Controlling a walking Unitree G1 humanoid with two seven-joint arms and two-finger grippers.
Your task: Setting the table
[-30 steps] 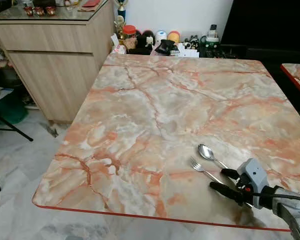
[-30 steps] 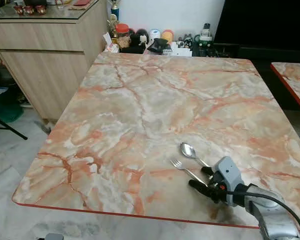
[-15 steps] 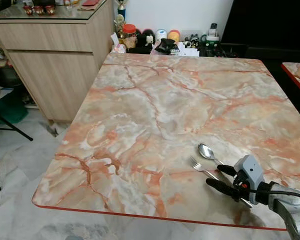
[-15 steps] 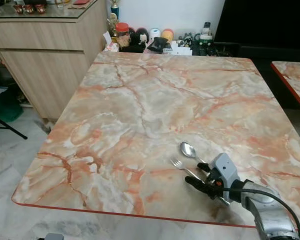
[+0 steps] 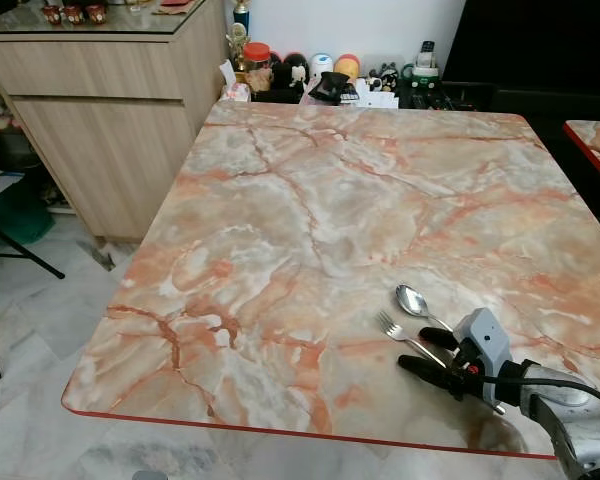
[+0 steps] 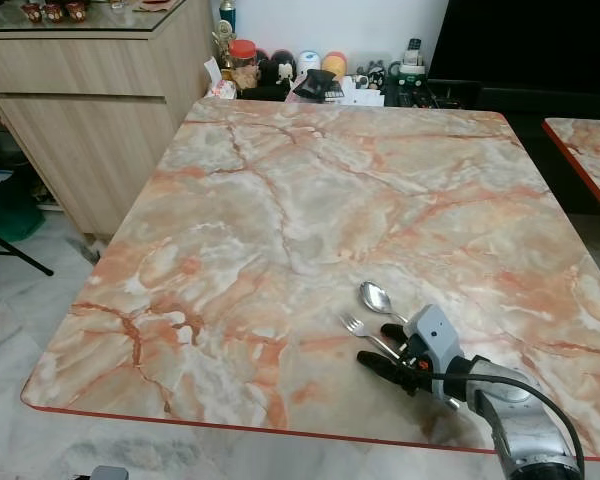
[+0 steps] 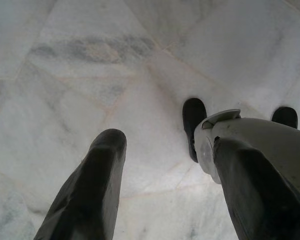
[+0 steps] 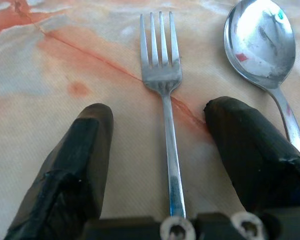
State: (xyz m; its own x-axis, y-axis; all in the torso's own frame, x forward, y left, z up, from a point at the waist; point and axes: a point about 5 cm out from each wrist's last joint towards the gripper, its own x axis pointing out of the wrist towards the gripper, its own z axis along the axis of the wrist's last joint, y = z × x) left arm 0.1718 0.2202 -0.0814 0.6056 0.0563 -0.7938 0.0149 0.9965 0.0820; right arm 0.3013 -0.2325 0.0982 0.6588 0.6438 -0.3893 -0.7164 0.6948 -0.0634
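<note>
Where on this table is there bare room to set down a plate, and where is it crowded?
Most of the marble table is bare: the whole stretch from the fork and spoon to the left edge and far edge. The near right corner is crowded, with the open right gripper straddling the fork's handle. Jars and oddments stand behind the far edge.

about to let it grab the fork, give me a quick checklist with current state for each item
1. Right pincer open: ok, fingers spread wide.
2. Fork centred between the fingers: ok, handle runs down the middle of the gap.
3. Spoon outside the gap: not ok, its handle passes under or right beside one finger.
4. Fork flat on the marble table: ok.
5. Fingers low enough to close on the handle: cannot tell.
6. Left pincer out of the way: ok, hanging over the floor.
</note>
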